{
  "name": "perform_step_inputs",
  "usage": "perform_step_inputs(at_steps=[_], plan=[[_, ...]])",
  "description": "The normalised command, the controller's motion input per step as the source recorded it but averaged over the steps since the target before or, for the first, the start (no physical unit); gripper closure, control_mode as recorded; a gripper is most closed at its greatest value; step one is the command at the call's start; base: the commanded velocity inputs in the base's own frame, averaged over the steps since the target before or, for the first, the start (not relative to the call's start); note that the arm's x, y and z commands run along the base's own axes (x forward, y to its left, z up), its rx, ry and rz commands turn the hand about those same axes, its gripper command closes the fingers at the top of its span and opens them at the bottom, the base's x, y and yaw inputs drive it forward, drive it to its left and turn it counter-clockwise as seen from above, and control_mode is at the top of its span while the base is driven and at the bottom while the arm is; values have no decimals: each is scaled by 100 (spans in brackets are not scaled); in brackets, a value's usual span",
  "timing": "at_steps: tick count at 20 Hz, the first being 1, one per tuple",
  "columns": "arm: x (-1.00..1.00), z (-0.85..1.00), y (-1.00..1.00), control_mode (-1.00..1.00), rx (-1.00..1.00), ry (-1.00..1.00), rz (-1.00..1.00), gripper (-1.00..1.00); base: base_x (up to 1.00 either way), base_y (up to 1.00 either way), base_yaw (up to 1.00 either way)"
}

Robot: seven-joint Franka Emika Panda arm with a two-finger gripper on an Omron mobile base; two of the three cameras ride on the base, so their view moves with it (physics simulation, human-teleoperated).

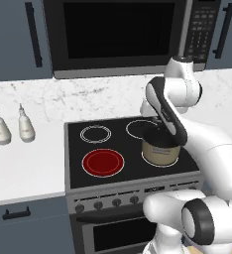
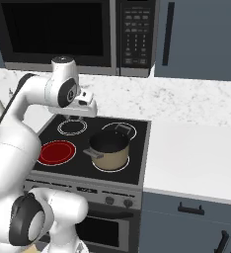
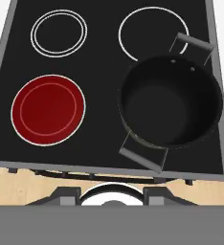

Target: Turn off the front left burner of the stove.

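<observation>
Nearest the base cameras, a row of small dark knobs [image 1: 107, 203] is seen along the grey front panel of the stove [image 1: 78, 194], below the front edge of its black glass top. At the front left corner of that glass, the front left burner [image 3: 48, 108] is shown as a solid glowing red disc, so it is judged to be on and the task not yet done. The gripper [image 2: 86, 107] is held high above the front edge of the glass, looking down on it; nothing is seen held, and how far its fingers are parted cannot be told.

For the step in hand, the arm is best brought down and forward, past the front edge, to the knob row. Which knob serves the red burner cannot be read from the panel; one towards the left end is guessed. The chosen knob should be squared up to, closed on firmly, and turned about its own axis.

A tan pot [image 2: 109, 150] with a dark inside is set on the front right circle, its handles jutting; it should be cleared. Two white bottles [image 1: 11, 127] are stood on the counter near the back wall, close together. A black microwave [image 1: 120, 34] is hung above.
</observation>
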Motion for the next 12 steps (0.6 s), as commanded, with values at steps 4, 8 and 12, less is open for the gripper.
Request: perform_step_inputs(at_steps=[4,8,12], plan=[[-51,-12,27,-100,-5,0,6,-100,0,0,0],[-98,-32,73,-100,-18,0,17,-100,0,0,0],[-100,-36,87,-100,-22,-4,19,-100,0,0,0]])
